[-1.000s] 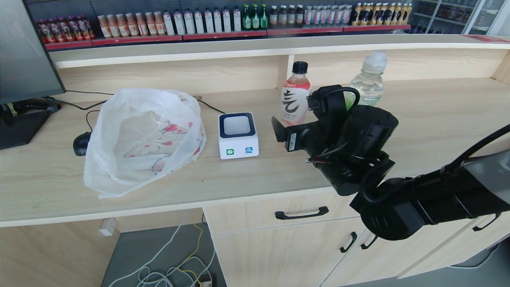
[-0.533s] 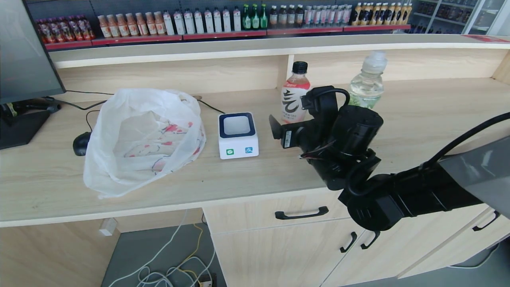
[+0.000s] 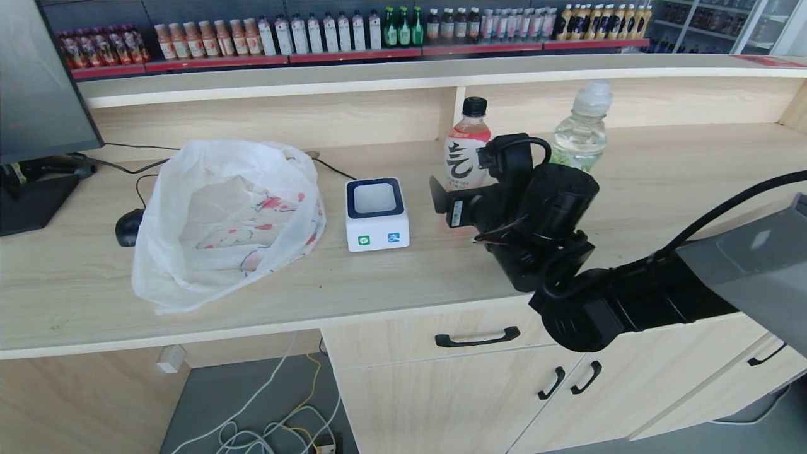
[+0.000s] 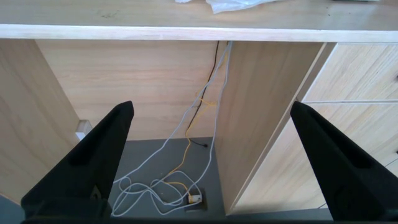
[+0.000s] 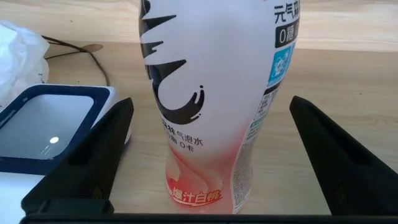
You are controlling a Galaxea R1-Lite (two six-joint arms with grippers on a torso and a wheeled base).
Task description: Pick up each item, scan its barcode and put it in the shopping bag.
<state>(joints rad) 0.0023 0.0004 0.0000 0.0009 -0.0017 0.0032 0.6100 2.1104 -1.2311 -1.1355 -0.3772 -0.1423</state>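
A pink-and-white drink bottle [image 3: 467, 156] with a black cap stands upright at the back of the wooden counter [image 3: 378, 277]. My right gripper [image 3: 455, 192] is open right in front of it. In the right wrist view the bottle [image 5: 208, 93] stands close up between the two black fingers [image 5: 87, 168], with a gap on each side. A clear bottle [image 3: 581, 129] stands to the pink one's right. The white scanner box [image 3: 376, 213] sits left of the gripper, and the white shopping bag [image 3: 227, 221] lies open further left. My left gripper [image 4: 208, 180] hangs open below the counter edge.
A monitor [image 3: 38, 82] and a black mouse [image 3: 128, 227] occupy the counter's left end. A cable [image 3: 331, 167] runs behind the scanner. A raised wooden ledge [image 3: 403, 72] backs the counter. Drawers with black handles [image 3: 477, 339] are below, and loose cables [image 4: 180, 174] lie on the floor.
My right arm has moved left and forward toward the pink bottle, bringing the open gripper closer to it. The bag, the scanner and both bottles have stayed put.
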